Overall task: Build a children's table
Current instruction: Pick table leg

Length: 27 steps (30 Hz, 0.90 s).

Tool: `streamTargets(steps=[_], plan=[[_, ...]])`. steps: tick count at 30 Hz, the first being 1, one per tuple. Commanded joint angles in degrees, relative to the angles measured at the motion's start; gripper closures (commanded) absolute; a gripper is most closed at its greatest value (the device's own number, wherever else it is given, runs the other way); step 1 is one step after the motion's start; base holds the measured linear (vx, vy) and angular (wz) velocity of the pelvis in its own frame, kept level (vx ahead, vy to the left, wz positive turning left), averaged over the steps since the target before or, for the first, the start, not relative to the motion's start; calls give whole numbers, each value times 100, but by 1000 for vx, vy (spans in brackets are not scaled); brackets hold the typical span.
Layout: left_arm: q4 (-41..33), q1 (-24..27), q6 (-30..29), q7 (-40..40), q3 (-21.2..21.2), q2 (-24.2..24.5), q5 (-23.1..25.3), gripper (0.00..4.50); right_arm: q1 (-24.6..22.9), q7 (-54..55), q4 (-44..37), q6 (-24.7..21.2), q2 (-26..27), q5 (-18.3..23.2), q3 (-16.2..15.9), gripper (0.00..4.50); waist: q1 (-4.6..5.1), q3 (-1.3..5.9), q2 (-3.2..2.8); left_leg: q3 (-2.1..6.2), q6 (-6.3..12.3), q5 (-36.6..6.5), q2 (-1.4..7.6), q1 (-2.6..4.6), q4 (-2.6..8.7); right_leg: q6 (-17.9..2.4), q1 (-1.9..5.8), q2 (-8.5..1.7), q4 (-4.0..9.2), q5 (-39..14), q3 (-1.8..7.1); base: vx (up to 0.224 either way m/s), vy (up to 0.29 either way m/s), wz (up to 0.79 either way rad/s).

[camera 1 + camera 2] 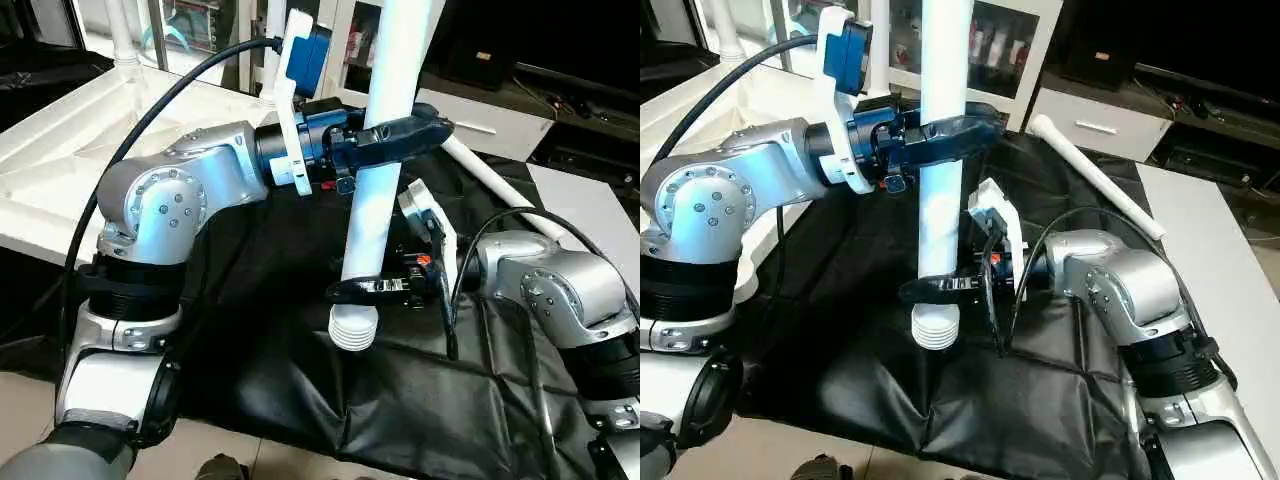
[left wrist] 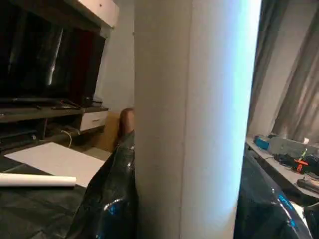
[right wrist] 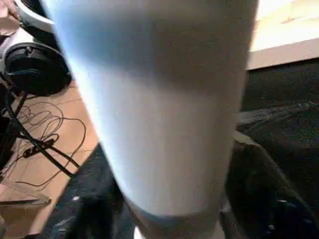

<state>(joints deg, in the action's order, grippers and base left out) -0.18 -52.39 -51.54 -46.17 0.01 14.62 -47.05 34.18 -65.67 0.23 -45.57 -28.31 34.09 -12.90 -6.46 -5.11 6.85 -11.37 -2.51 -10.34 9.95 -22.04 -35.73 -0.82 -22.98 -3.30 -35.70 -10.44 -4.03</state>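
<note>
On my left lay the tabletop (image 1: 60,150). I held one leg (image 1: 385,130) upright over the black sheet (image 1: 300,380), my left claw (image 1: 400,135) pinching it high, my right claw (image 1: 375,290) clasping it just above the ribbed end. I judged it wise to keep it plumb while carrying it to a corner socket.

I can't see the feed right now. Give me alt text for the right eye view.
Both tools grip one white table leg held nearly upright over black sheeting: the left tool clamps it higher up, the right tool just above its ribbed lower end. A second leg lies on the sheeting behind, and the white tabletop sits at far left.
</note>
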Motion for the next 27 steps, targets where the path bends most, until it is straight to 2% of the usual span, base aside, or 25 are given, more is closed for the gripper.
streamTargets(steps=[1, 6, 13, 15, 16, 17, 18, 21, 23, 27], plan=[[-148, -42, 5, -148, -106, -29, -32, 280, 13, 0, 74, -2, -83, -70, 41, 209, 3, 387, -105, 237, -383, -1208, 415, 173, 503, -935, 234, -612, 461, -1743, 349, 0, 0, 0], [-160, -42, 14, -188, -129, -16, -22, 280, 21, -28, 96, 22, -82, -90, 35, 247, 3, 389, -107, 240, -389, -1215, 416, 169, 504, -914, 236, -616, 462, -1776, 350, 0, 0, 0], [-147, -49, 25, -8, -159, 26, 135, 280, 17, 7, 124, 52, -50, -102, 83, 255, 4, 392, -117, 239, -401, -1222, 417, 176, 508, -959, 233, -607, 452, -1682, 347, 0, 0, 0], [51, -75, 19, 230, -3, -52, 149, 280, 23, 51, 147, 82, -21, -93, 153, 255, 1, 407, -115, 240, -409, -1208, 415, 171, 499, -966, 245, -612, 445, -1661, 346, 0, 0, 0], [119, -73, -26, 304, 78, -66, 113, 245, 23, 84, 151, 87, 1, -67, 207, 257, 1, 413, -127, 237, -413, -1232, 412, 172, 494, -977, 242, -614, 453, -1665, 347, 0, 0, 0], [150, -65, -68, 332, 133, -66, 72, 245, 23, 111, 150, 88, 18, -43, 251, 257, 0, 414, -123, 238, -411, -1231, 408, 169, 494, -975, 247, -613, 453, -1676, 345, 0, 0, 0], [143, -55, -81, 327, 146, -53, 59, 210, 23, 129, 145, 87, 26, -28, 279, 260, -2, 426, -125, 242, -415, -1200, 409, 167, 490, -974, 255, -614, 445, -1652, 343, 0, 0, 0], [72, -19, -201, 302, 225, -40, -101, 208, 6, 182, 123, 99, 41, 2, 356, 262, -4, 434, -131, 236, -414, -1130, 410, 172, 489, -1006, 253, -606, 431, -1507, 343, 0, 0, 0], [22, -5, -292, 313, 297, -52, -228, 183, -10, 202, 108, 105, 42, 17, 399, 263, -15, 454, -157, 234, -419, -1118, 408, 174, 478, -1056, 264, -607, 408, -1426, 339, 0, 0, 0], [-20, 1, -469, 317, 405, -85, -444, 154, -39, 273, 104, 134, 73, 44, 516, 264, -24, 466, -157, 228, -430, -1109, 403, 168, 476, -1106, 271, -607, 409, -1333, 338, 0, 0, 0]])
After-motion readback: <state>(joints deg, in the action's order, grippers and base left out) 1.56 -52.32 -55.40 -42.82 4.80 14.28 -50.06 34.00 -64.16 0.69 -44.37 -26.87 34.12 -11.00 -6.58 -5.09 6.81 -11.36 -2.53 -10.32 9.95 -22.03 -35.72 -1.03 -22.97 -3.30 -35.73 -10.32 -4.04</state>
